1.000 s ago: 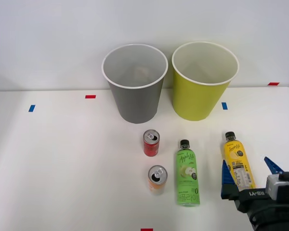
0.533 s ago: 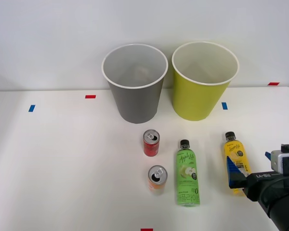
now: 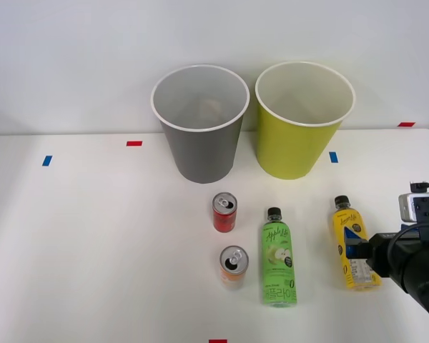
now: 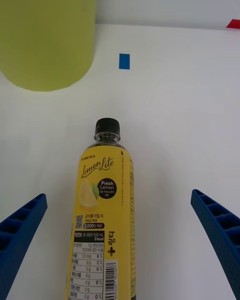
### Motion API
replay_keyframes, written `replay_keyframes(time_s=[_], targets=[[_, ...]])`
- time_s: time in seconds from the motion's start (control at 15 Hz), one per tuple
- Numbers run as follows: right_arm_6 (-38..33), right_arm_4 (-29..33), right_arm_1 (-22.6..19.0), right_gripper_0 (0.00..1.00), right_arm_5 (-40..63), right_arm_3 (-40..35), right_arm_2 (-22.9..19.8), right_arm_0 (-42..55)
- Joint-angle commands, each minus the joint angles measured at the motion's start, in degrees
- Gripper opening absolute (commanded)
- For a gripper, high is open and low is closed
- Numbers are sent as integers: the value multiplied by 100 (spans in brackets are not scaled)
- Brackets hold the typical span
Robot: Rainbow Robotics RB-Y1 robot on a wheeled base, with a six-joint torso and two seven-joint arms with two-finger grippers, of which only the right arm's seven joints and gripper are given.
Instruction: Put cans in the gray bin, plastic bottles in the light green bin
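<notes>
The white table (image 3: 93, 236) is carrying everything; the yellow-label bottle (image 4: 102, 220) is lying flat on it between the two spread blue fingers (image 4: 20, 235), nearer one of them, its black cap pointing away from them; the light green bin (image 4: 47, 32) is standing beyond that cap, with a blue tape mark (image 4: 124, 61) beside it; the gray bin (image 3: 199, 121) is standing next to it; the green-label bottle (image 3: 279, 261) is lying further off, with the red can (image 3: 224, 212) and orange can (image 3: 234, 266) upright beyond.
</notes>
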Motion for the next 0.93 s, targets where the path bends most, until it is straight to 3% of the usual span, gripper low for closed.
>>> replay_keyframes(time_s=[0.07, 0.2, 0.53, 0.93], targets=[[-798, -63, -335, 100, 1204, -2, 47, -565], [-1167, -344, -511, 100, 1749, -2, 38, -829], [-1176, -801, -924, 100, 1863, 341, 56, -1189], [-1185, -889, -853, 100, 1863, 1009, 214, -1655]])
